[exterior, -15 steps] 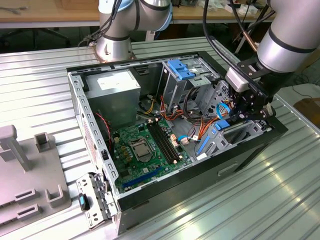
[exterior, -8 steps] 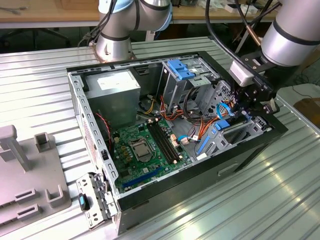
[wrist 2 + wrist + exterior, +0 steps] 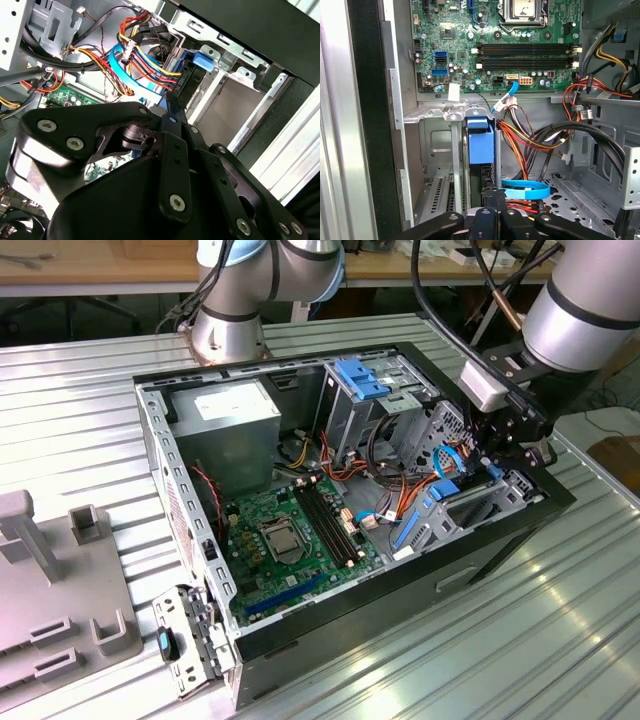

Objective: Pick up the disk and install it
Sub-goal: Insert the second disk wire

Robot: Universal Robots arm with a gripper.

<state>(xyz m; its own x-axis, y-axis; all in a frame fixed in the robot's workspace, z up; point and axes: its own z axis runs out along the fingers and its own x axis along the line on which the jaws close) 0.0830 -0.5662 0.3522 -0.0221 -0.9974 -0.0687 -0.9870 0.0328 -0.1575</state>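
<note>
Gripper (image 3: pixel 495 200) fingers stood pressed together above the disk's (image 3: pixel 481 142) blue carrier, seated in the case's (image 3: pixel 520 530) bay.

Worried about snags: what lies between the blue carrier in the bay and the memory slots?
In the first wrist view, a grey metal ledge and a light-blue cable lie there.

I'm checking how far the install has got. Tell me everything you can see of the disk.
The disk stands on edge in the grey metal bay by the case's side wall. In the first wrist view it shows mostly its bright blue plastic carrier, with a dark edge below running to the gripper, which sits right at it. Coloured cables pass close beside it. Its flat metal face and label are hidden.
</note>
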